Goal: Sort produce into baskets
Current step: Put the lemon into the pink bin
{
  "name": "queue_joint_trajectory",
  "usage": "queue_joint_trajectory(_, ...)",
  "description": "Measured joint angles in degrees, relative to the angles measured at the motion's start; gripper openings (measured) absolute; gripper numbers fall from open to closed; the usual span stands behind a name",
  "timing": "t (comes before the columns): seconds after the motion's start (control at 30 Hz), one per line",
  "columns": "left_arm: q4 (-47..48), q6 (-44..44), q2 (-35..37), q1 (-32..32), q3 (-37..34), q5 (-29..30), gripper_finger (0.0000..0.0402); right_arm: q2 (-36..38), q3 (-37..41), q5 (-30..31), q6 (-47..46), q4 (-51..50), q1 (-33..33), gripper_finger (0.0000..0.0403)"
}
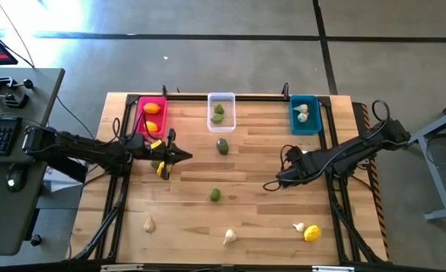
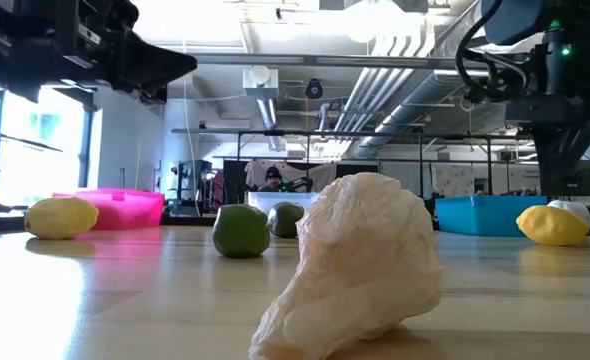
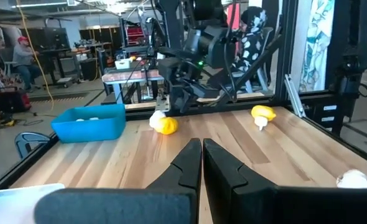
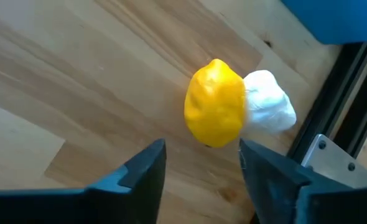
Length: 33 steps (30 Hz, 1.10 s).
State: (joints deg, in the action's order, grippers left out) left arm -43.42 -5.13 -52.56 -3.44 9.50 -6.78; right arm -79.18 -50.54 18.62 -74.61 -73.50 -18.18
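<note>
We find no readable text, label, brand, number or sign in any of these views, neither on the wooden table (image 1: 268, 181), nor on the pink basket (image 1: 150, 115), the clear basket (image 1: 221, 112) or the blue basket (image 1: 304, 115).

Three baskets (image 1: 221, 110) stood in a row along the bench's (image 1: 261, 181) far edge; a lemon (image 4: 214, 104) lay touching a garlic bulb (image 4: 269, 102).
</note>
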Motion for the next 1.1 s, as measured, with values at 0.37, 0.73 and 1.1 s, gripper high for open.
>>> queue_joint_trajectory(0.37,0.23,-0.02,-0.02,1.79,0.00,0.97,0.0003,-0.63,9.96,-0.19,-0.02,6.12,3.71,0.0216)
queue_joint_trajectory(0.73,0.40,-0.02,-0.02,2.06,0.00,2.51,0.0003,-0.74,18.33,3.20,0.02,16.98,4.33,0.0216)
queue_joint_trajectory(1.1,0.61,1.63,-0.02,2.05,0.00,2.51,0.0003,-0.79,18.41,7.13,2.63,19.65,3.86,0.0111)
